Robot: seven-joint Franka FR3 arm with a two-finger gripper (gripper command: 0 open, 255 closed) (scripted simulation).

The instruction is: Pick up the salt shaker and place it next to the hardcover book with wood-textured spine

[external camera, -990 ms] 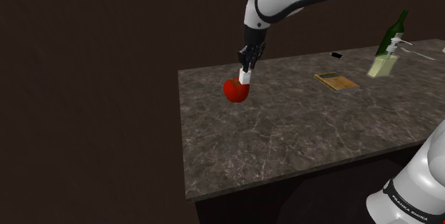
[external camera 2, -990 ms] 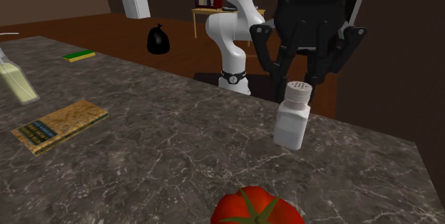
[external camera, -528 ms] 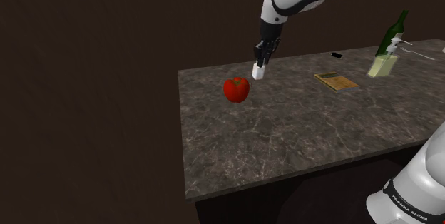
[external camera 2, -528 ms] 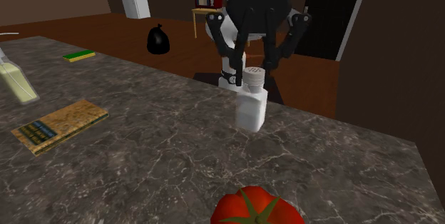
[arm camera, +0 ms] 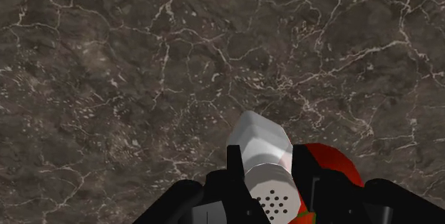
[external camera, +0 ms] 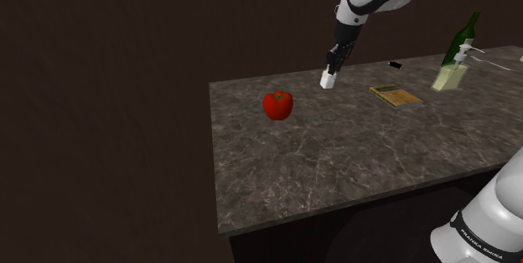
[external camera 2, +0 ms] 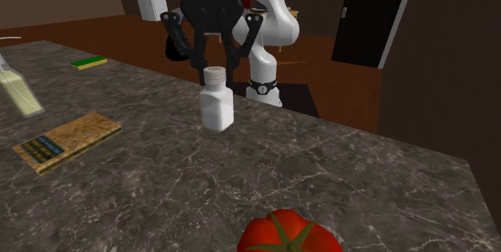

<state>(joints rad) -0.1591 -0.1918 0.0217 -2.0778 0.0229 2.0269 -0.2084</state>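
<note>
One salt shaker [external camera 2: 217, 106], plain white: squarish body with rounded shoulders, narrower round cap on top. In the wrist view the cap face is greyish, dotted with small dark holes.

The tool [external camera 2: 213, 70] is clenched on the shaker. Its black fingers [external camera 2: 197, 56] clasp the cap and neck from two sides, and the body hangs below them.

Long axis close to vertical, cap up into the tool, base down toward the table [external camera 2: 385, 186]. The second exterior view shows a slight lean, with the base a touch toward that view's right. The base looks clear of the marbled dark surface, though contact cannot be ruled out from these angles.

In the shoulder view the shaker [external camera: 328, 79] sits under the tool [external camera: 332, 72] near the table's far edge. It is between the tomato [external camera: 277, 104] on that view's left and the hardcover book [external camera: 396, 95] on its right, and well apart from both.

The book lies flat, its cover brownish and wood-patterned. A pale bottle [external camera: 448, 75] and a dark green bottle [external camera: 463, 39] stand beyond the book.

In the wrist view the tomato [arm camera: 335, 165] shows red just behind the shaker [arm camera: 264, 151].
</note>
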